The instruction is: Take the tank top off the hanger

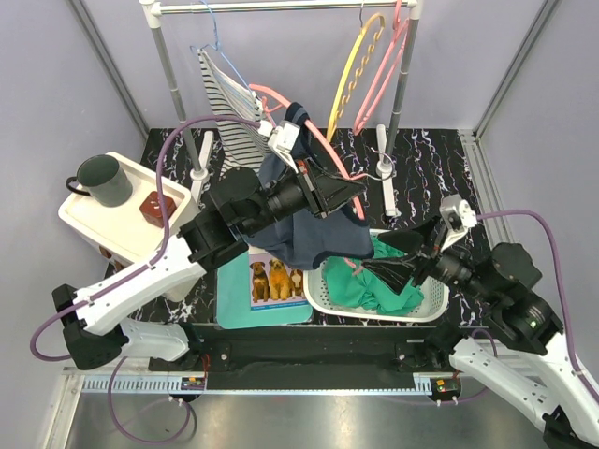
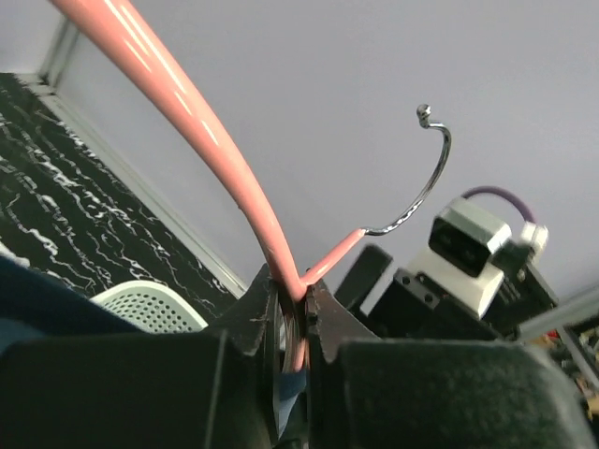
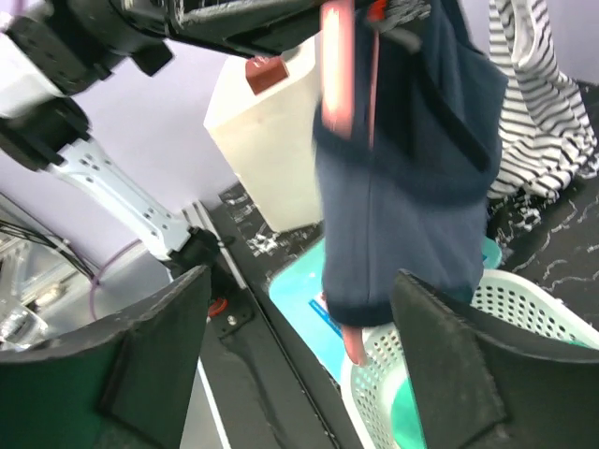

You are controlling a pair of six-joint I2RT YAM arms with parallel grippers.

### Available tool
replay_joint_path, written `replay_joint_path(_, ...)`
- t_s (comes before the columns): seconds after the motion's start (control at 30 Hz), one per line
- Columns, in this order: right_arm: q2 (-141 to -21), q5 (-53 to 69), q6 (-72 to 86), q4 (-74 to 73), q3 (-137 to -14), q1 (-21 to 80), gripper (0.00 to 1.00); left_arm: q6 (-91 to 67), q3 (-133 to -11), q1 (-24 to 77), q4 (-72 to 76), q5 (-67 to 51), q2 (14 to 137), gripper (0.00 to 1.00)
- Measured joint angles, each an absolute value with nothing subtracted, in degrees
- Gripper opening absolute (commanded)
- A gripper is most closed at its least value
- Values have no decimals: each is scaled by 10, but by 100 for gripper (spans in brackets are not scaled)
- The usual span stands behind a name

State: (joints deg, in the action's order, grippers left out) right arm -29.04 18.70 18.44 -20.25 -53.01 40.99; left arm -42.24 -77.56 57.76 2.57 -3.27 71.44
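Left end effector [image 2: 295,311] tight on hanger [image 2: 215,140]; right end effector [image 3: 299,290] spread near tank top [image 3: 402,187].

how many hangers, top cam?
4: blue hanger carrying the striped top, left on the rail; yellow hanger and pink hanger at its right; held pink hanger in left gripper. Others may be hidden.

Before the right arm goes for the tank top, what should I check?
1. Hold: left gripper shut on hanger: ok.
2. Release: hook free of rail: ok.
3. Ready: right gripper open: ok.
4. Aim: tank top in front of right gripper: ok.
5. Contact: right gripper touching tank top: not ok, apart.
6. Fit: how tank top sits on hanger: cannot tell.
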Motion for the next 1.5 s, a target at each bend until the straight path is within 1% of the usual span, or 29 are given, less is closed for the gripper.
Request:
replay_joint_path(0.2, -271, 197, 187, -214, -552, 410, 81, -407, -816, 578, 21, -119, 714, 0)
replay_joint_path(0.23, -274, 200, 186, -216, -556, 410, 74, -408, -820, 578, 22, -132, 714, 0)
replay_joint_path(0.3, -282, 205, 183, -219, -563, 410, 66, -410, -826, 578, 23, -150, 713, 0)
replay_joint_path(0.33, -286, 206, 182, -220, -564, 410, 58, -412, -826, 578, 25, -157, 712, 0)
replay_joint_path(0.4, -293, 207, 182, -224, -564, 410, 47, -416, -826, 578, 26, -168, 710, 0)
replay_joint_path(0.43, -295, 207, 180, -226, -564, 410, 38, -417, -826, 578, 25, -170, 710, 0)
replay_joint_path(0.47, -296, 210, 182, -226, -563, 410, 35, -416, -826, 578, 25, -171, 709, 0)
replay_joint_path(0.53, -295, 218, 185, -225, -562, 410, 25, -416, -826, 577, 22, -171, 708, 0)
replay_joint_path(0.57, -295, 222, 186, -223, -561, 410, 11, -416, -826, 577, 22, -171, 708, 0)
replay_joint_path(0.63, -294, 233, 189, -221, -560, 410, 2, -416, -826, 577, 22, -171, 708, 0)
replay_joint_path(0.67, -294, 236, 192, -221, -560, 411, 0, -416, -826, 577, 22, -171, 708, 0)
replay_joint_path(0.9, -292, 238, 203, -221, -554, 411, 0, -408, -826, 577, 20, -166, 708, 0)
replay_joint_path(1.03, -276, 238, 213, -222, -529, 411, 0, -381, -826, 577, 9, -130, 706, 0)
replay_joint_path(1.13, -241, 237, 224, -232, -495, 411, 0, -362, -826, 578, 2, -92, 703, 0)
replay_joint_path(1.33, -122, 226, 271, -248, -405, 411, 0, -367, -812, 578, 28, -33, 694, 0)
replay_joint_path(1.4, -102, 219, 288, -249, -378, 411, 0, -384, -795, 578, 51, -17, 686, 0)
replay_joint_path(1.5, -103, 213, 310, -245, -340, 411, 0, -418, -773, 579, 93, -1, 679, 0)
